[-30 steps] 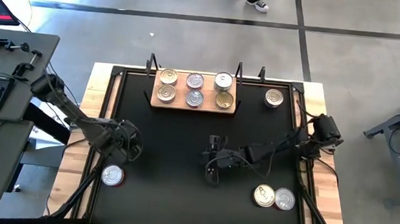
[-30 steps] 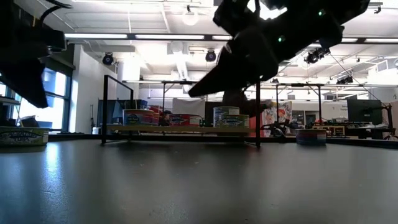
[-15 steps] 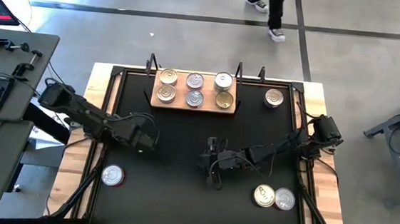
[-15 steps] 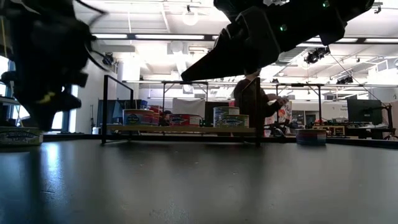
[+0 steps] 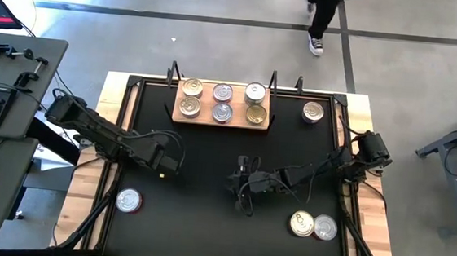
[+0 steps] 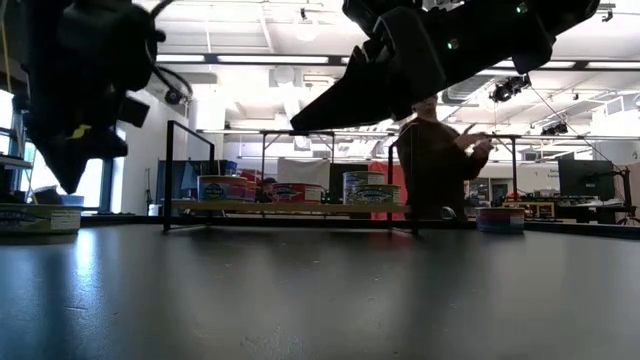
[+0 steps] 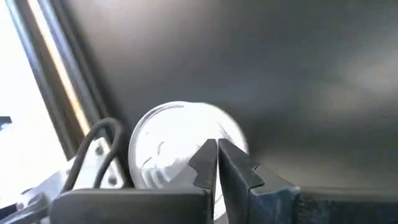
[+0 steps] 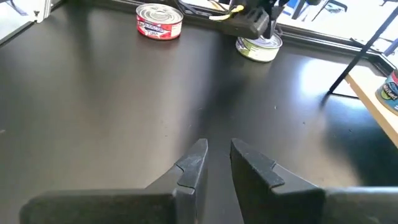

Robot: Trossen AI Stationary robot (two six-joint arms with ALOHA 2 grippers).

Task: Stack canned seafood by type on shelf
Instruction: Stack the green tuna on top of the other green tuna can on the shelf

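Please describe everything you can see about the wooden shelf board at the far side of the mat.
The shelf is a flat, light-brown rectangular wooden board with plain grain. It lies level at the far edge of the black mat, held in a thin black metal frame with upright posts. Six tins rest on it, in two rows of three, lids up. No gripper touches it.

— What moved?
— The left gripper [image 5: 170,163] swung away from the tin [image 5: 128,201] toward the middle of the mat and pinched its fingers together, holding nothing.
— Anything else?
— A person [image 5: 323,13] walked further along the floor.
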